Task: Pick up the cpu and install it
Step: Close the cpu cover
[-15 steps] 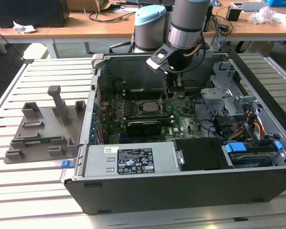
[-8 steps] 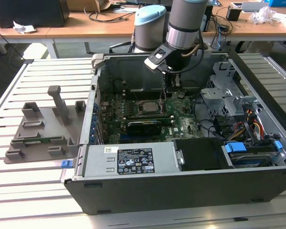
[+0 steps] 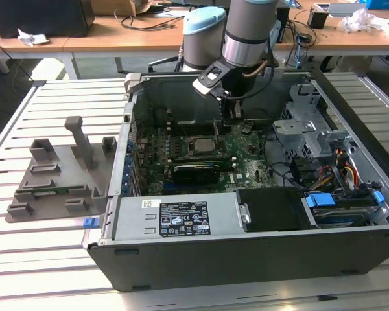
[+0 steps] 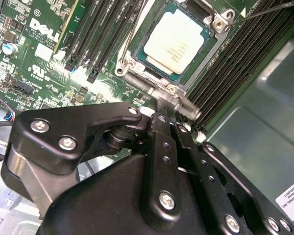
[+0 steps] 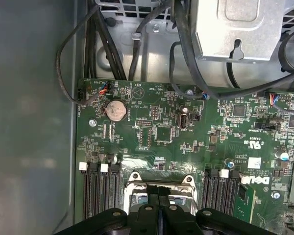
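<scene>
The cpu [image 4: 174,41], a flat square chip with a dull silver top, lies inside the black socket with its metal frame [image 4: 137,73] on the green motherboard. In the exterior view the cpu [image 3: 201,144] sits in the middle of the open computer case. My gripper [image 4: 162,100] is shut with nothing between its fingers, and its tips hover just beside the socket frame's edge. From the exterior view, the gripper [image 3: 232,118] hangs above the board, just to the exterior view's right of the socket. In the first wrist view the closed gripper [image 5: 159,193] points at the socket frame [image 5: 137,178].
The case walls [image 3: 126,149] enclose the board. A drive cage with cables [image 3: 311,139] stands at the exterior view's right, and a power supply [image 3: 175,217] lies in front. A grey plastic tray [image 3: 58,175] lies on the slatted table at the exterior view's left. Memory slots [image 4: 245,54] flank the socket.
</scene>
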`<state>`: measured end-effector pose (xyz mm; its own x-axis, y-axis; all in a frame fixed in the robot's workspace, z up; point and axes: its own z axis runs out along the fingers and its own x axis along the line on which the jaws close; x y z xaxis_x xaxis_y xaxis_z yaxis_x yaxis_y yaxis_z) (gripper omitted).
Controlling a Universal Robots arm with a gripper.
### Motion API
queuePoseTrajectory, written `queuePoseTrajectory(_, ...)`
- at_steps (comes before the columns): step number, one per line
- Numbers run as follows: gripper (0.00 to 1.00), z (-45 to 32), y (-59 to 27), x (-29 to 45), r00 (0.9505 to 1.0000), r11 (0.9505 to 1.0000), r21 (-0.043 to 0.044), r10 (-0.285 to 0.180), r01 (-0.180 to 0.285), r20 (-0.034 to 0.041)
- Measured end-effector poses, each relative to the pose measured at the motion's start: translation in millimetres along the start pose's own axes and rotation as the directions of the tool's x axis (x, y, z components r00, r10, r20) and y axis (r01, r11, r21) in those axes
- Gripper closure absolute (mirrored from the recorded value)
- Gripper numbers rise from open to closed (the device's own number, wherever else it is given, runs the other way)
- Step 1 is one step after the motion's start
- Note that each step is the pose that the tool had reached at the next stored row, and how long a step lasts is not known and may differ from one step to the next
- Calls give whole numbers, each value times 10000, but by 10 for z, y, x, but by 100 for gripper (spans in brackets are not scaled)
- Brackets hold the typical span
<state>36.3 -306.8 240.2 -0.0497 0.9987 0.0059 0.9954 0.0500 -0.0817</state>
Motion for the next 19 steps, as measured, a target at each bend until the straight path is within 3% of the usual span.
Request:
queuePoseTrajectory(6, 89, 9, -48, 3, 10000, 10000, -1, 0, 0, -2)
queuePoseTrajectory(10, 89, 153, -220, 10, 10000, 10000, 1, -30, 30, 3)
queuePoseTrajectory(12, 89, 221, -360, 18, 10000, 10000, 0, -37, 37, 2)
queuePoseTrajectory(19, 89, 294, -595, 29, 10000, 10000, 0, -52, 52, 4)
